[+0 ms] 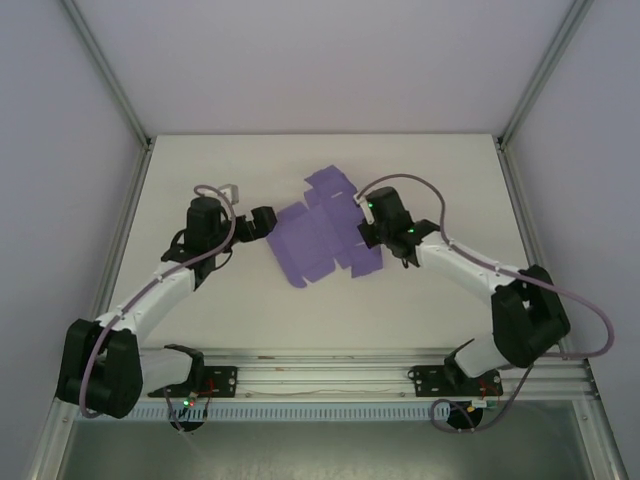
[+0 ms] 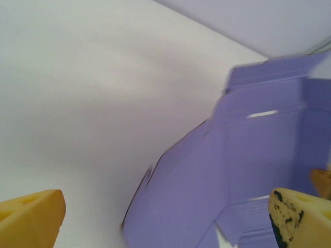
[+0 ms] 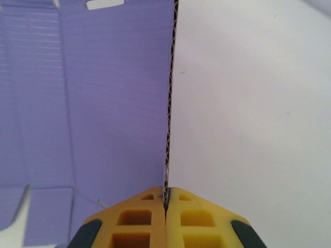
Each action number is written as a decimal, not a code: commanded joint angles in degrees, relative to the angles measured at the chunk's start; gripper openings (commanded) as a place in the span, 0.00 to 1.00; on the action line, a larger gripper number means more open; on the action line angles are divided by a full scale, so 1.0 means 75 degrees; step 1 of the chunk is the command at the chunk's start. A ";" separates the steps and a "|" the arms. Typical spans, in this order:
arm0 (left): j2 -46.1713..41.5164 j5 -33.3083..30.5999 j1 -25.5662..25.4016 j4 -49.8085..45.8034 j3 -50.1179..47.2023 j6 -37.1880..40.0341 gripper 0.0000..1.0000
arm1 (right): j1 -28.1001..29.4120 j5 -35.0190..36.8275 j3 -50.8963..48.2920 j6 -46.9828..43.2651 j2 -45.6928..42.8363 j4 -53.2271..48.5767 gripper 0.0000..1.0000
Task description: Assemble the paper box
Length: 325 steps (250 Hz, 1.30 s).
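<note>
Seen from above, a white table (image 1: 230, 170) sits inside a pale-walled enclosure, with two robot arms reaching inward from its near edge. On the left, the left arm (image 1: 150, 300) angles up toward the middle. The left gripper (image 1: 262, 222) sits just beside the left edge of the paper box (image 1: 315, 235), its jaws spread wide and holding nothing. In its wrist camera the two yellow fingertips (image 2: 32, 217) sit in opposite bottom corners, well apart. The purple card lies ahead of them, nearer the right-hand one (this picture is slightly blurred). The paper box is a lavender-purple die-cut sheet near the centre of the table, opened out, with flaps at its far end and its near-right end. On the right, the right gripper (image 1: 363, 235) meets the sheet's right side. Its wrist camera shows the yellow fingers (image 3: 139, 217) pressed together, pinching the thin edge of a card panel that stands on edge between them. Purple card lies to the left and bare table to the right. The right arm (image 1: 480, 270) runs back to its base at the lower right.
</note>
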 commanded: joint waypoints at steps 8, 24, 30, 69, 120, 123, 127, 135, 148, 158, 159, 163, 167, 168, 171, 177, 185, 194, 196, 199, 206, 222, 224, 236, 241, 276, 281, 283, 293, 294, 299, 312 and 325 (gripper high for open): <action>0.0745 0.1826 -0.0110 0.0824 0.0656 -0.0933 1.00 | 0.0351 0.1662 0.0440 -0.1808 0.0393 -0.0034 0.00; 0.1199 0.2299 -0.0175 0.1394 0.0894 -0.1234 1.00 | 0.0412 0.1657 0.0444 -0.2061 0.0512 0.0304 0.00; 0.1392 0.2394 -0.0199 0.1428 0.1040 -0.1280 1.00 | 0.0418 0.1642 0.0427 -0.2115 0.0555 0.0455 0.00; 0.2601 0.2930 -0.0465 0.1528 0.2102 -0.1428 1.00 | 0.0466 0.1600 0.0431 -0.2519 0.0929 0.0924 0.00; 0.4182 0.2721 -0.0494 0.0416 0.3692 -0.0980 0.92 | 0.0672 0.1727 -0.0499 -0.4397 0.1256 0.2999 0.00; 0.4264 0.2675 -0.0493 0.0326 0.3776 -0.0947 0.92 | 0.0679 0.1741 -0.0499 -0.4460 0.1284 0.3102 0.00; 0.4361 0.2602 -0.0501 0.0176 0.3901 -0.0880 0.91 | 0.0678 0.1741 -0.0539 -0.4530 0.1302 0.3222 0.00; 0.4546 0.2389 -0.0493 -0.0108 0.4071 -0.0748 0.89 | 0.0680 0.1733 -0.0563 -0.4628 0.1331 0.3409 0.00; 0.4812 0.2025 -0.0496 -0.0525 0.4336 -0.0541 0.86 | 0.0685 0.1652 -0.0551 -0.4774 0.1372 0.3547 0.00; 0.5006 0.1825 -0.0502 -0.0828 0.4535 -0.0317 0.80 | 0.0686 0.1605 -0.0520 -0.4832 0.1412 0.3567 0.00; 0.5017 0.1815 -0.0497 -0.0854 0.4551 -0.0292 0.80 | 0.0689 0.1603 -0.0516 -0.4836 0.1414 0.3567 0.00; 0.5082 0.1779 -0.0496 -0.0939 0.4603 -0.0233 0.77 | 0.0686 0.1590 -0.0494 -0.4843 0.1435 0.3550 0.00; 0.5133 0.1750 -0.0507 -0.0994 0.4663 -0.0164 0.75 | 0.0685 0.1605 -0.0465 -0.4861 0.1458 0.3540 0.00; 0.5145 0.1748 -0.0500 -0.1013 0.4674 -0.0157 0.75 | 0.0683 0.1603 -0.0453 -0.4862 0.1466 0.3542 0.00; 0.5183 0.1721 -0.0498 -0.1048 0.4694 -0.0126 0.73 | 0.0682 0.1617 -0.0445 -0.4872 0.1482 0.3552 0.00; 0.5248 0.1683 -0.0499 -0.1108 0.4730 -0.0072 0.70 | 0.0686 0.1644 -0.0403 -0.4864 0.1515 0.3577 0.00; 0.5285 0.1666 -0.0507 -0.1148 0.4769 -0.0006 0.63 | 0.0685 0.1670 -0.0375 -0.4879 0.1560 0.3589 0.00; 0.5286 0.1724 -0.0510 -0.1158 0.4765 0.0034 0.55 | 0.0685 0.1693 -0.0349 -0.4918 0.1611 0.3600 0.00; 0.5280 0.1737 -0.0506 -0.1145 0.4766 0.0042 0.53 | 0.0685 0.1700 -0.0348 -0.4914 0.1619 0.3610 0.00; 0.5285 0.1757 -0.0504 -0.1138 0.4767 0.0057 0.50 | 0.0685 0.1706 -0.0348 -0.4920 0.1628 0.3622 0.00; 0.5479 0.1829 -0.0521 -0.1098 0.4749 0.0081 0.43 | 0.0686 0.1702 -0.0333 -0.4921 0.1655 0.3644 0.00; 0.5494 0.1921 -0.0552 -0.1024 0.4679 0.0135 0.34 | 0.0682 0.1731 -0.0315 -0.4900 0.1707 0.3737 0.00; 0.5487 0.1933 -0.0551 -0.1006 0.4666 0.0150 0.33 | 0.0681 0.1730 -0.0325 -0.4892 0.1714 0.3744 0.00; 0.5464 0.1925 -0.0596 -0.0991 0.4611 0.0230 0.31 | 0.0690 0.1728 -0.0311 -0.4875 0.1738 0.3772 0.00; 0.5454 0.1930 -0.0624 -0.0985 0.4591 0.0277 0.31 | 0.0685 0.1730 -0.0305 -0.4875 0.1748 0.3796 0.00; 0.5378 0.1719 -0.0894 -0.1161 0.4553 0.0676 0.32 | 0.0727 0.1845 -0.0366 -0.4873 0.1746 0.4013 0.00; 0.5374 0.1614 -0.0930 -0.1219 0.4563 0.0725 0.32 | 0.0736 0.1863 -0.0394 -0.4857 0.1716 0.4062 0.00; 0.5378 0.1566 -0.0959 -0.1243 0.4575 0.0751 0.32 | 0.0742 0.1860 -0.0404 -0.4852 0.1710 0.4077 0.00; 0.5374 0.1359 -0.1058 -0.1377 0.4631 0.0881 0.32 | 0.0780 0.1825 -0.0465 -0.4807 0.1645 0.4100 0.00; 0.5382 0.1330 -0.1068 -0.1386 0.4640 0.0887 0.32 | 0.0778 0.1824 -0.0471 -0.4805 0.1647 0.4103 0.00; 0.5380 0.1227 -0.1128 -0.1459 0.4690 0.0939 0.32 | 0.0788 0.1825 -0.0490 -0.4782 0.1622 0.4099 0.00; 0.5377 0.1017 -0.1290 -0.1639 0.4818 0.1117 0.32 | 0.0832 0.1830 -0.0549 -0.4728 0.1569 0.4112 0.00; 0.5383 0.0826 -0.1456 -0.1823 0.4981 0.1213 0.33 | 0.0886 0.1863 -0.0598 -0.4719 0.1524 0.4106 0.00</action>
